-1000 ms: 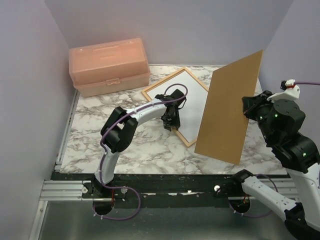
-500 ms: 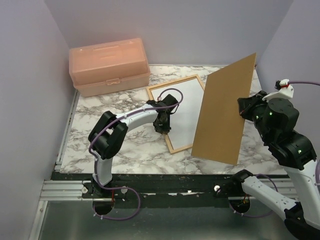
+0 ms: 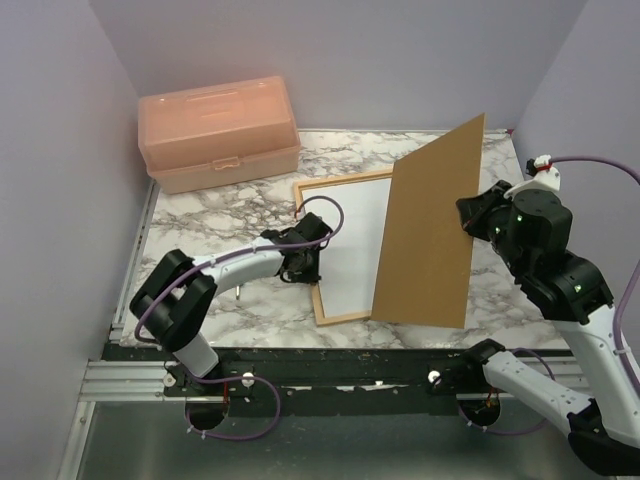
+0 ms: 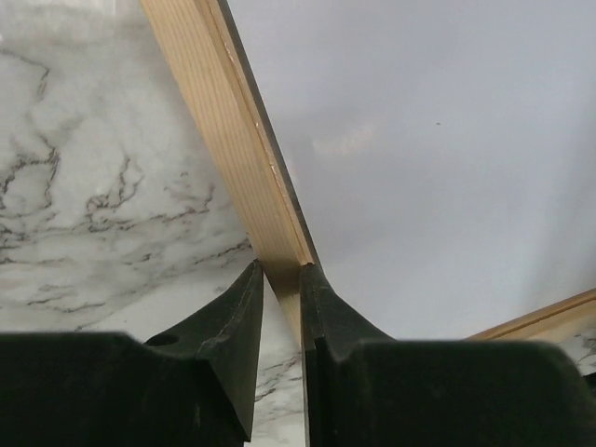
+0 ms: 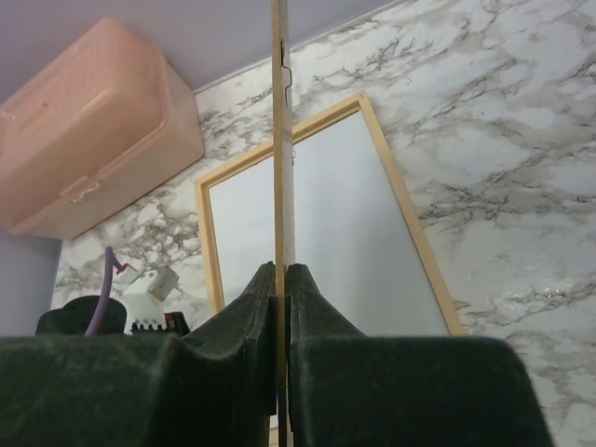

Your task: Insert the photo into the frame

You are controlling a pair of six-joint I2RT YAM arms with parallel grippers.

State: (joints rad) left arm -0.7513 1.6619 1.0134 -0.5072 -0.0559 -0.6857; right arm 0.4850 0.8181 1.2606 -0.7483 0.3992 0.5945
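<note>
On top cam you're losing the frame's right side behind the backing board, which is also hiding one of the right gripper's fingertips. Left wrist cam is cropping the frame's bars at pic edges.

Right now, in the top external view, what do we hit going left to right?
Peach plastic toolbox → left gripper → thin light-wood rectangular frame → stiff brown backing board → right gripper.

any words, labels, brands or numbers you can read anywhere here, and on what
No readable text in any view.
Toolbox: no label or brand shows.
Board: plain brown, blank.
Frame: bare wood, no marks.
White sheet in the frame: blank.
</note>
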